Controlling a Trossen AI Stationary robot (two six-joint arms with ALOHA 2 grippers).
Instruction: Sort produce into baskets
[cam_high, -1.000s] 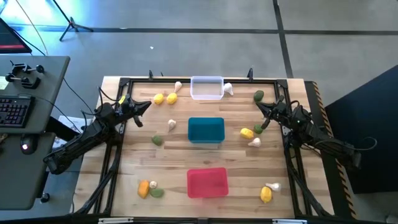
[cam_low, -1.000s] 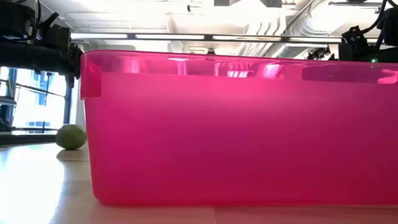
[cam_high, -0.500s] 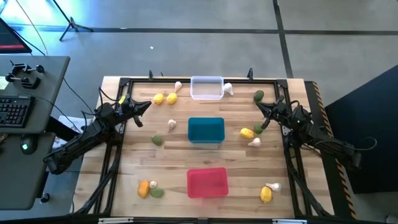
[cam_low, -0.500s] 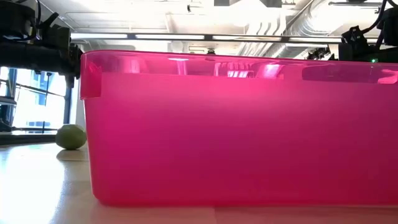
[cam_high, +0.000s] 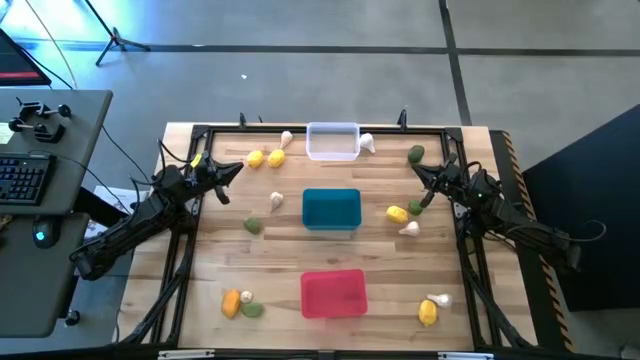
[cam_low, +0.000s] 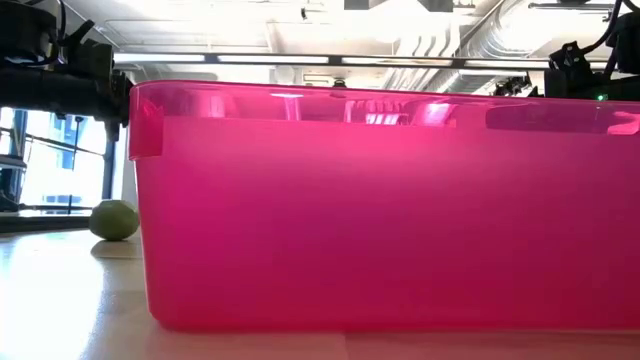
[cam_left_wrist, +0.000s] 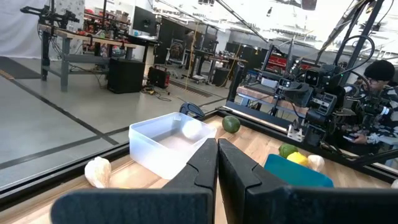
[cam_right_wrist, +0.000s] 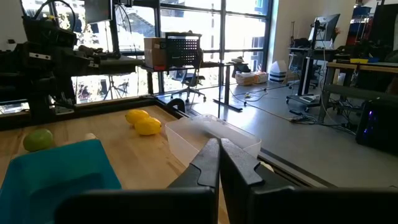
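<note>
Comparing this moment with the second before it, nothing has moved: both arms sit where they were and every piece lies on the same spot, so the sorting has not begun. On the wooden table (cam_high: 280, 255) the three baskets stand in a line down the middle, the clear basket (cam_high: 332, 142) at the far edge, the teal basket (cam_high: 331, 209) in the centre and the red basket (cam_high: 333, 294) nearest, all apparently empty. The left gripper (cam_high: 232, 168) hovers at the table's left edge with its fingers pressed together on nothing, and the right gripper (cam_high: 420, 170) mirrors it on the right, likewise closed and empty. Produce is scattered around: two yellow fruits (cam_high: 265, 158) near the left gripper, a green lump (cam_high: 415, 154) by the right one, a garlic bulb (cam_high: 277, 199) beside the teal basket. Only the high view shows this whole layout; the low view is filled by the red basket's wall, with one green piece (cam_low: 114, 219) beside it. The left wrist view alone reveals a person (cam_left_wrist: 380, 93) seated beyond the table.
</note>
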